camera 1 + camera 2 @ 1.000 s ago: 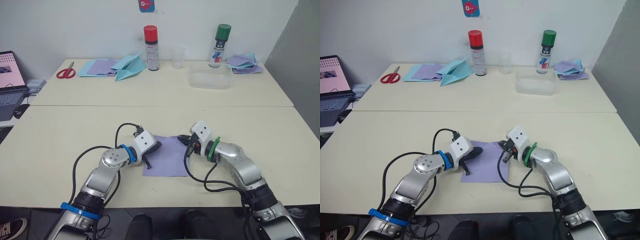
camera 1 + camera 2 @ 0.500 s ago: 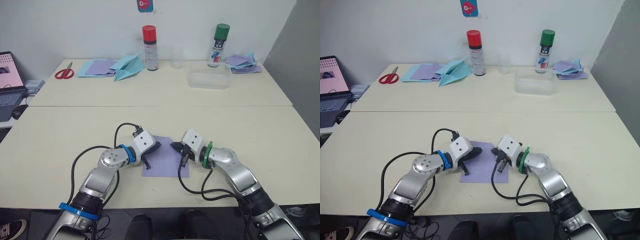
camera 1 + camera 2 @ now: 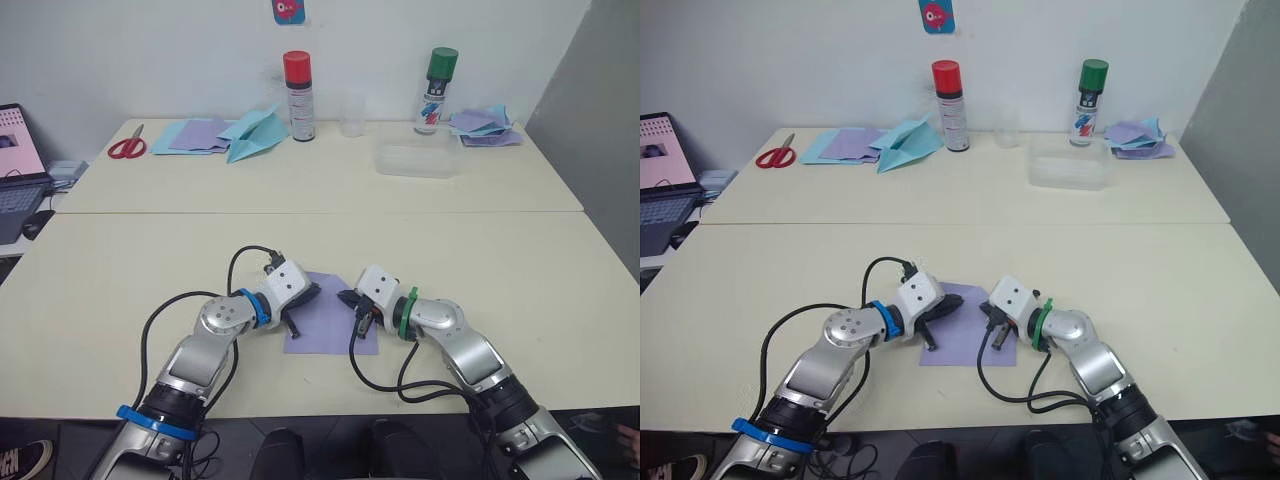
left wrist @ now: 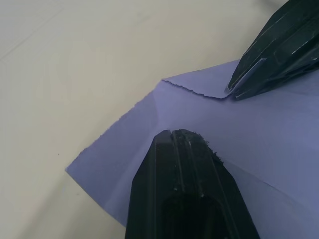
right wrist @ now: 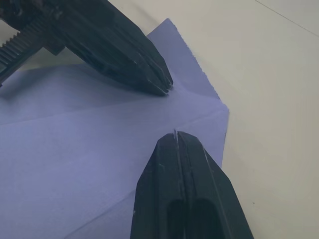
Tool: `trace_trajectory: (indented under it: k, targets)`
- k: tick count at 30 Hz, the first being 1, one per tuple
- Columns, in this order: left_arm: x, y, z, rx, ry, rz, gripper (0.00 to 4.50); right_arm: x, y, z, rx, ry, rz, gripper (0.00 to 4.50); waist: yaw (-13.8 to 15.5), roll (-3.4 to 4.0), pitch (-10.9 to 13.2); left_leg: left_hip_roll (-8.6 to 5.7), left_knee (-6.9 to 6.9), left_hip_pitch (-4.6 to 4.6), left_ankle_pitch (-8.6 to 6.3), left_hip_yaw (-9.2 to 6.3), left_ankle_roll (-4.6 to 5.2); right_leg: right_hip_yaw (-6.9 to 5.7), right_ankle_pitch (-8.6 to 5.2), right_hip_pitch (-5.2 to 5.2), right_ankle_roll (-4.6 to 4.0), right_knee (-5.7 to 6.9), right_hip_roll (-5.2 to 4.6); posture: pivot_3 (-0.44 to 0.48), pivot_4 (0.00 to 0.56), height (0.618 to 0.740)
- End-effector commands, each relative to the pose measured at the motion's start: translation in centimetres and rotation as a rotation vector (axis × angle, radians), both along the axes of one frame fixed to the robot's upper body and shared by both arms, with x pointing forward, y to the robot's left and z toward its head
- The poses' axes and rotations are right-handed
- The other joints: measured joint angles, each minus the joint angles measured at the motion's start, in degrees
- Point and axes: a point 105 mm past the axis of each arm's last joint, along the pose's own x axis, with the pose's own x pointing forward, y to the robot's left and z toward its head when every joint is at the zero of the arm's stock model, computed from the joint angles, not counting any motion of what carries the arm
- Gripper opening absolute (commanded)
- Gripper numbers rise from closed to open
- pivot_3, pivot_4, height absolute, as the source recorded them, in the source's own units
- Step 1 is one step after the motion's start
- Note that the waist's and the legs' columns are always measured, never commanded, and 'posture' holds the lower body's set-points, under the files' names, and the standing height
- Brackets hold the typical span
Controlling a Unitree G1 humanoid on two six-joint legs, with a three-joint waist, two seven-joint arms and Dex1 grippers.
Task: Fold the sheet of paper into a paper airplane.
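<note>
the thin lavender-purple sheet of paper lies flat on the near cream surface, between the two arms. the left gripper, its two black fingers pressed together, rests its tip on the far left part of the sheet. the right gripper, also pressed together with a bit of the paper caught between the fingers, touches the sheet near its far edge. in the left wrist view the right gripper's tip sits at a slightly ragged paper edge where a corner looks folded over, and a crease runs across the sheet. the two tips are near each other but apart.

on the far surface stand a red-capped spray can and a green-capped spray can, with a clear plastic tray just in front of the green one. a light blue paper plane rests beside a pile of purple and blue sheets, and red-handled scissors lie to their left.
</note>
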Motion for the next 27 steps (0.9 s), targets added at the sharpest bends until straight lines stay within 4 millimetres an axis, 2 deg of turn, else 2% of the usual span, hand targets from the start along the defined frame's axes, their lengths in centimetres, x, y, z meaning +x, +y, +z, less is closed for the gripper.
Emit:
trace_trajectory:
  k: [1, 4, 8, 10, 16, 22, 27]
  targets:
    - [0.2, 0.7, 0.6, -0.122, 0.148, 0.069, 0.0, 0.2, -0.5, -0.4, -0.031, 0.011, -0.019, 0.01, 0.0, -0.04, 0.0, 0.0, 0.0, -0.01, 0.0, 0.0, 0.0, -0.01, 0.0, 0.0, 0.0, 0.0, 0.0, 0.0, 0.15, 0.74]
    - [0.8, 0.3, 3.1, -0.223, 0.172, 0.062, 0.0, 0.4, -0.6, -0.5, -0.03, 0.019, -0.028, 0.01, 0.0, -0.14, 0.2, -0.01, 0.01, -0.05, 0.0, -0.05, 0.0, -0.06, 0.0, -0.03, 0.01, 0.0, 0.02, 0.0, 0.15, 0.74]
    - [1.6, -0.8, 5.0, -0.276, 0.131, 0.042, 0.0, 0.4, -0.6, -0.5, -0.033, 0.022, -0.032, 0.01, 0.0, -0.3, 0.3, -0.02, 0.01, -0.13, 0.0, -0.1, 0.0, -0.09, 0.0, -0.06, 0.01, 0.0, 0.03, 0.0, 0.15, 0.74]
    - [1.9, -1.9, 5.5, -0.297, 0.108, 0.01, 0.0, 0.3, -0.6, -0.6, -0.031, 0.028, -0.033, 0.01, 0.0, -0.33, 0.4, -0.03, 0.02, -0.15, 0.0, -0.07, 0.0, -0.06, 0.01, -0.06, 0.01, -0.02, 0.02, 0.0, 0.15, 0.74]
    - [2.4, -4.1, 4.1, -0.203, 0.094, -0.061, 0.0, 0.0, -0.3, -0.8, -0.027, 0.038, -0.029, 0.01, -0.1, -0.37, 0.4, -0.01, 0.02, -0.12, 0.0, -0.09, 0.0, -0.05, 0.02, -0.06, 0.03, 0.01, 0.05, 0.0, 0.15, 0.74]
    - [3.2, -4.9, 2.1, -0.122, 0.114, -0.093, 0.0, 0.1, -0.3, -0.6, -0.021, 0.037, -0.039, 0.01, -0.1, -0.43, 0.4, -0.02, 0.03, -0.14, 0.0, -0.07, 0.0, -0.04, 0.02, -0.07, 0.03, 0.0, 0.07, 0.0, 0.15, 0.74]
    - [3.0, -5.3, 0.6, -0.072, 0.154, -0.128, 0.0, -0.2, -0.2, -0.7, -0.019, 0.048, -0.028, 0.01, 0.0, -0.44, 0.4, -0.02, 0.02, -0.14, 0.0, -0.07, 0.0, -0.05, 0.02, -0.07, 0.03, 0.01, 0.08, 0.0, 0.15, 0.74]
